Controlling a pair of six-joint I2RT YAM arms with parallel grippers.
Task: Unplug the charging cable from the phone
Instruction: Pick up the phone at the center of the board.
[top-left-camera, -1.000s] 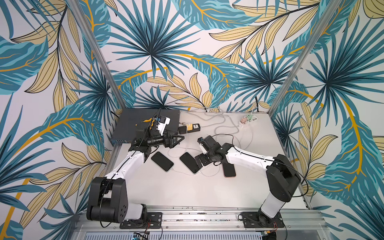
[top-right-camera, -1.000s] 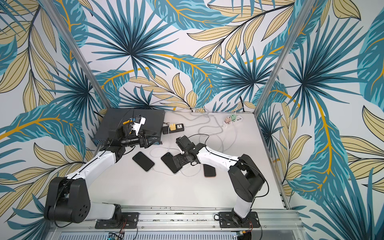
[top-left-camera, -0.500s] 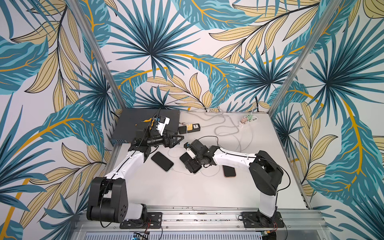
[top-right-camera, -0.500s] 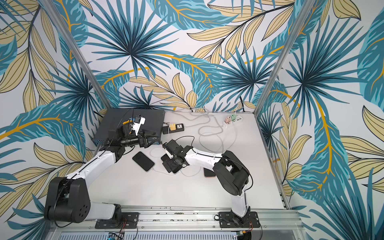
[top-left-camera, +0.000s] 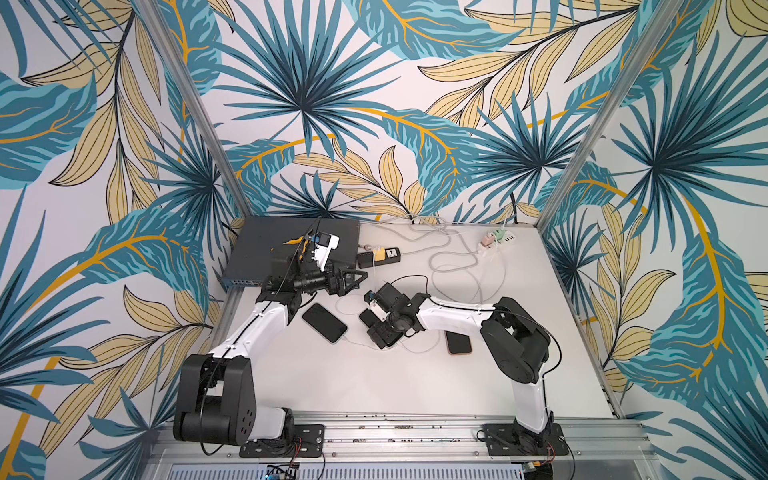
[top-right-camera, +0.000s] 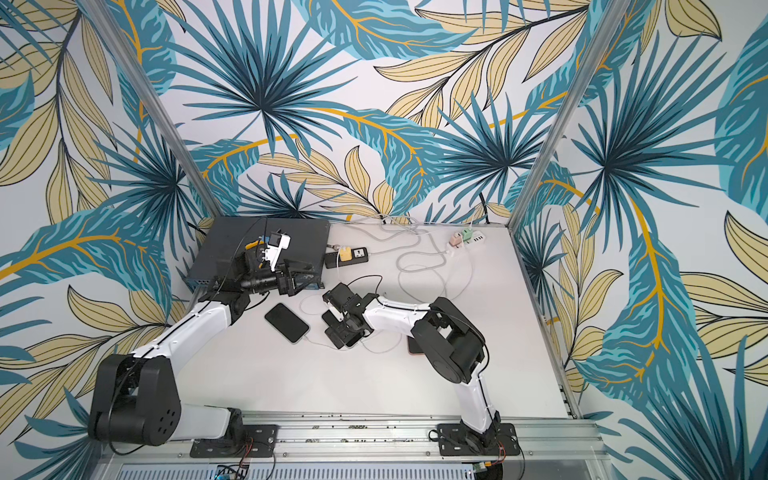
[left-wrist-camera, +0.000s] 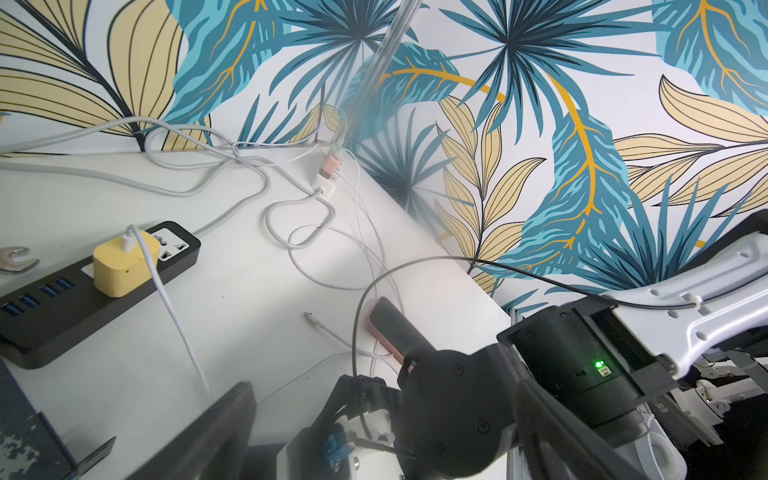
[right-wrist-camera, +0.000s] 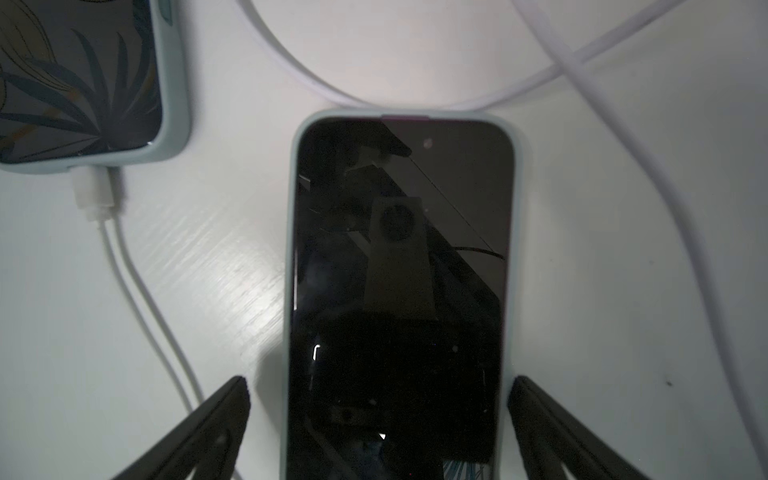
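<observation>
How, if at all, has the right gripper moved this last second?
Yes. The right gripper went away from the orange-cased phone, toward the far-left phone.

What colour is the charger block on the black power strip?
The charger block is yellow; see the left wrist view.

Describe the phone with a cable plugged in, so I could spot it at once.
Find the dark box in the table's far corner; three phones lie in a row nearer the arms. Yours is the phone closest to the left arm, with a white plug in its end. The middle phone lies between the open right gripper's jaws; the third phone has an orange-pink case.
</observation>
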